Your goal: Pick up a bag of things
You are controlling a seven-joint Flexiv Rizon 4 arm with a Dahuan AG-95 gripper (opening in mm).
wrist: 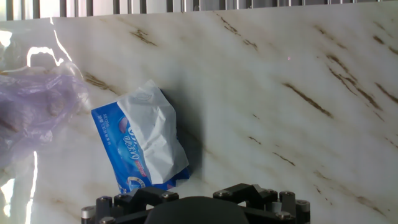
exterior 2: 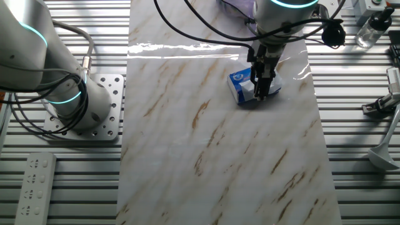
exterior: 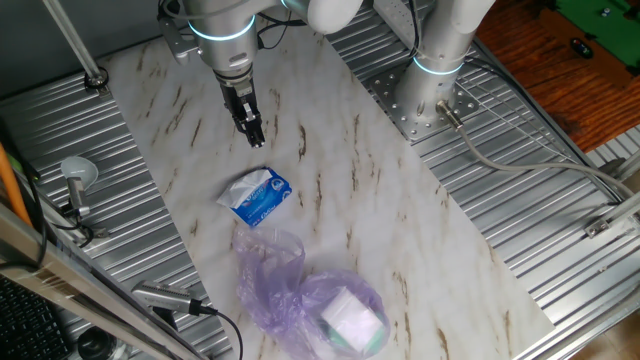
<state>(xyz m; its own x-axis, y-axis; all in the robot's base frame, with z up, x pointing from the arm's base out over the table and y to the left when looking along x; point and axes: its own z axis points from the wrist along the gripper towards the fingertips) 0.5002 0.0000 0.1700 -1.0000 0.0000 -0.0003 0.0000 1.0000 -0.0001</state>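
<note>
Wrinkly translucent light-purple plastic bag lies at marble sheet's edge w/ white-teal box inside.
My two-finger gripper hovers apart, holding nothing; jaw gap: can't tell. Blue-white packet between us.

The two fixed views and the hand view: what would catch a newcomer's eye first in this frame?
First, the wrinkly translucent light-purple plastic bag at the marble-patterned tabletop's near end in one fixed view, a white boxy item showing through it. Next, the smaller blue-and-white packet lying just beside it. The arm's two-finger gripper hangs above the bare marble beyond the packet, holding nothing.
</note>
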